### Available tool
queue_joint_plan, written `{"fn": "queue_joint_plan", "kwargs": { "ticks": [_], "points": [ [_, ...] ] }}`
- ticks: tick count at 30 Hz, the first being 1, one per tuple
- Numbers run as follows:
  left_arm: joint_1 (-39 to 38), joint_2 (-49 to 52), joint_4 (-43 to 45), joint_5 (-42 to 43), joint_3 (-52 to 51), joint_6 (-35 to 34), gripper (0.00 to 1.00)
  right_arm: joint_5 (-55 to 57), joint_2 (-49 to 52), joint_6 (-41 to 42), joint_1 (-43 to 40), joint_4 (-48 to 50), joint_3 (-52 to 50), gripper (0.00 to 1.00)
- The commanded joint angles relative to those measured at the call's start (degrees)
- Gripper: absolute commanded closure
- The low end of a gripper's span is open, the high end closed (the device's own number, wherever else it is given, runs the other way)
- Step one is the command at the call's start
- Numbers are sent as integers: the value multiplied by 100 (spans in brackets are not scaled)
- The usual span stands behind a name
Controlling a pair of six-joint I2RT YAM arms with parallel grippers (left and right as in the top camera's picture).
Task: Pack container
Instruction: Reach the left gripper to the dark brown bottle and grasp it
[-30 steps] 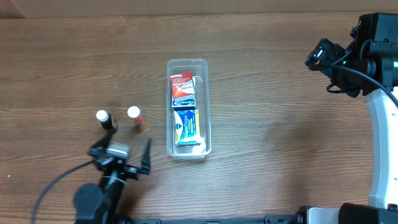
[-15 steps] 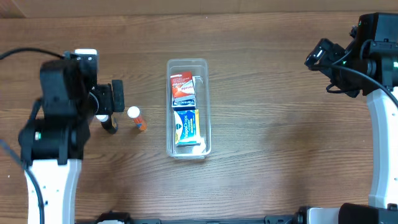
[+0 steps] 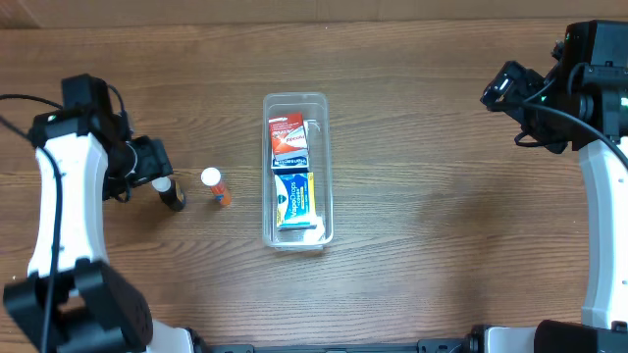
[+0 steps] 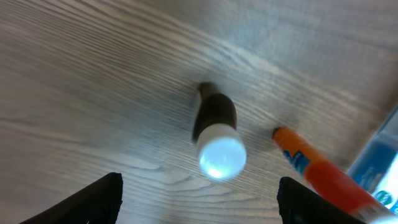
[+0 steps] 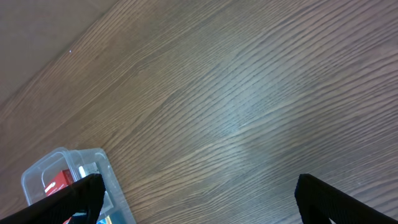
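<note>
My left claw (image 4: 199,182) wide, over dark white-capped bottle (image 4: 214,117) beside orange tube (image 4: 311,167). Right claw (image 5: 199,182) wide, empty. Container (image 3: 294,105) holds boxes (image 3: 290,172).

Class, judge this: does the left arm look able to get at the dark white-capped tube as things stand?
Probably yes. The left gripper is open, and the dark white-capped tube sits straight ahead of it with nothing in between. The orange tube stands close beside it but apart, so it only narrows the room.
</note>
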Motion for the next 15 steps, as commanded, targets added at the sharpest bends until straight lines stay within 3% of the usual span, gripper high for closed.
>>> {"fn": "queue_joint_plan", "kwargs": {
  "ticks": [1, 5, 7, 15],
  "points": [
    [-44, 647, 2, 398, 83, 535, 21, -11, -2, -17, 9, 28, 17, 0],
    [-55, 1073, -57, 400, 83, 538, 44, -13, -2, -17, 9, 28, 17, 0],
    [-57, 1073, -15, 398, 85, 538, 49, -11, -2, -17, 9, 28, 17, 0],
    [-63, 935, 140, 361, 101, 656, 54, -11, -2, -17, 9, 28, 17, 0]
  ]
}}
